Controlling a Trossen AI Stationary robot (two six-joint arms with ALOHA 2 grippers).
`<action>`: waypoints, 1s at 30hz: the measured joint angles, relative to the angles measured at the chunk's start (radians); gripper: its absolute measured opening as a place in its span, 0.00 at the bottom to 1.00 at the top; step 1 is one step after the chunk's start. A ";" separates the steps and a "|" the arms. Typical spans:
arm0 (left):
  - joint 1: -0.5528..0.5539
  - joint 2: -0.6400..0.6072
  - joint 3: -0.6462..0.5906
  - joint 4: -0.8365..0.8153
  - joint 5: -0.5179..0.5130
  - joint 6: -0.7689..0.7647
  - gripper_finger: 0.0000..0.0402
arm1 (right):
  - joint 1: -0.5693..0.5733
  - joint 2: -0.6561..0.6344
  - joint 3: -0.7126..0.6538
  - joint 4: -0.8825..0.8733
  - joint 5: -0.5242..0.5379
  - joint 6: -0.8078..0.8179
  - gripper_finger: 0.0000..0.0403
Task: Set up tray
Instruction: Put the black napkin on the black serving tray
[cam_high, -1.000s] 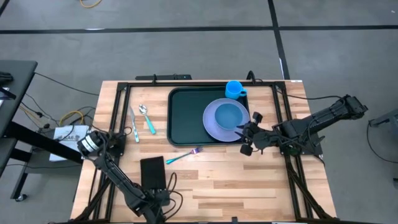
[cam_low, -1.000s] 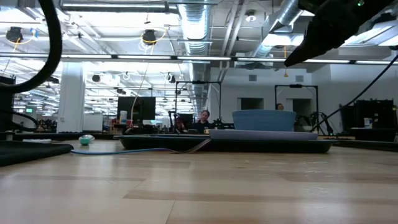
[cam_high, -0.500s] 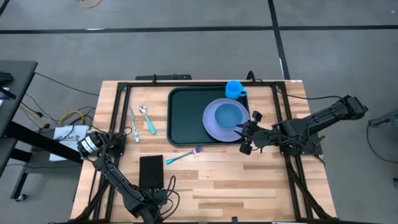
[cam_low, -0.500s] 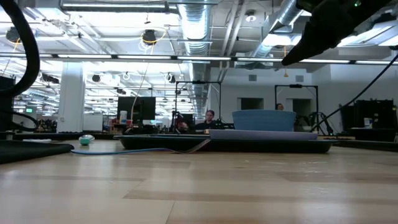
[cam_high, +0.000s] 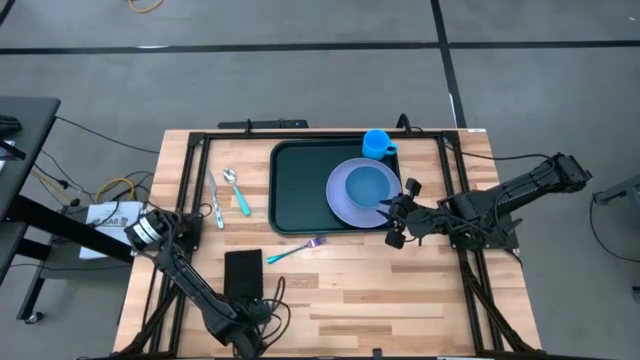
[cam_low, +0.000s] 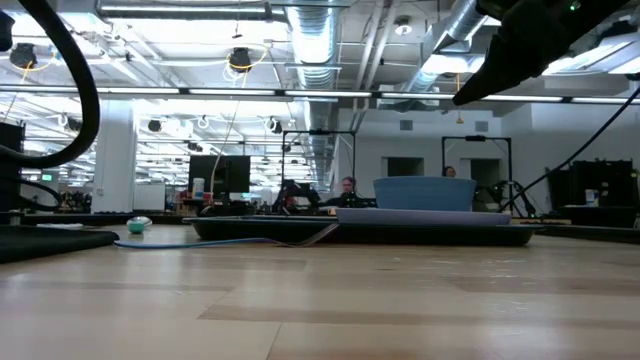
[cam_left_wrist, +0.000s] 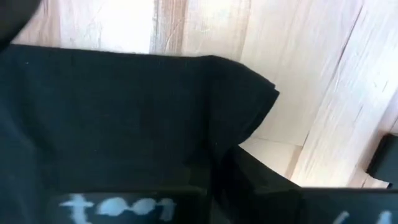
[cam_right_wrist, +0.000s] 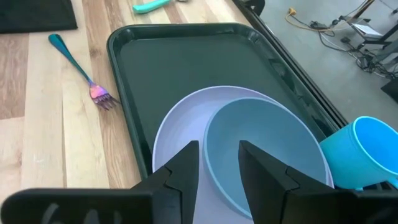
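Left gripper (cam_high: 243, 312) now shut on black napkin (cam_high: 244, 274)

Dark green tray (cam_high: 300, 185), blue cup (cam_high: 377, 144)

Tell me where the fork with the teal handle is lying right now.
In the high view the iridescent metal fork with the teal handle lies on the wooden table, just off the near-left corner of the dark green plastic tray, beside the flat black rectangle.

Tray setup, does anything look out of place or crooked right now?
Mostly tidy, but the fork lies askew off the tray, angled near its front edge, apart from the spoon and knife lying roughly parallel beside the tray.
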 joint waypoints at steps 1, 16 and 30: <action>0.000 0.003 0.013 -0.017 -0.001 0.000 0.01 | 0.000 0.000 0.000 0.001 0.000 0.000 0.27; 0.010 0.010 0.357 -0.534 -0.023 0.015 0.00 | 0.000 0.000 0.000 0.028 0.000 -0.032 0.27; 0.107 -0.026 0.638 -0.706 -0.255 0.129 0.00 | 0.000 0.000 0.000 0.061 0.000 -0.077 0.27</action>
